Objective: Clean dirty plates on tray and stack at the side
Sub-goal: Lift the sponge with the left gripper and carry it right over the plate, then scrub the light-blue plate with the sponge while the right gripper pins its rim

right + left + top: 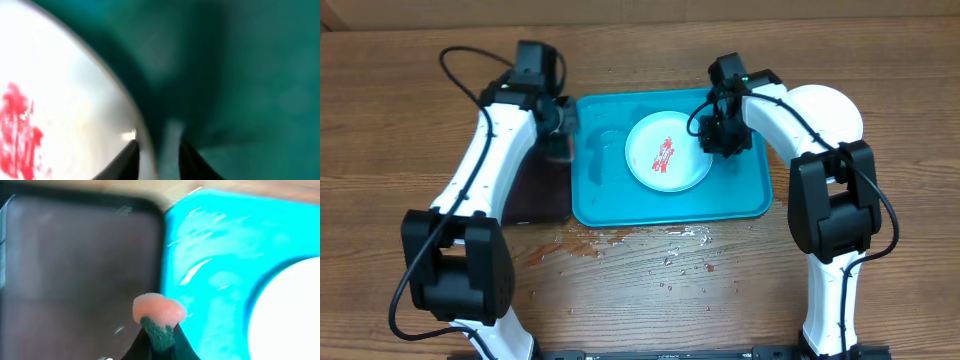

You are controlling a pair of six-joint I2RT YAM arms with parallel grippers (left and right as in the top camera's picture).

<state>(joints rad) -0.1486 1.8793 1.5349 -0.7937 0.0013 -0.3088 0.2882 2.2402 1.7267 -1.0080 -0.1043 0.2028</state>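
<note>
The tray is lying in the middle of the table, and it is carrying one white plate smeared with red, slightly toward its far right part. A black tray is sitting just beside the tray's left edge; from overhead the left arm is covering most of it. Beyond the tray's right far corner a round white shape is showing, partly hidden by the right arm, and it is hard to tell whether it is one plate or several. Water drops are lying on the table along the tray's near edge.

The left fingers are hanging over the tray's left rim, clenched on a pink sponge with a green scrub layer. Only the left wrist view is showing this sponge clearly; from overhead it is blurred. The right fingers are sitting at the white plate's right rim, inside the tray. In the blurred right wrist view they are straddling that rim with a narrow gap, one finger over the plate and one outside it; whether they are already pinching it I cannot tell.
</note>
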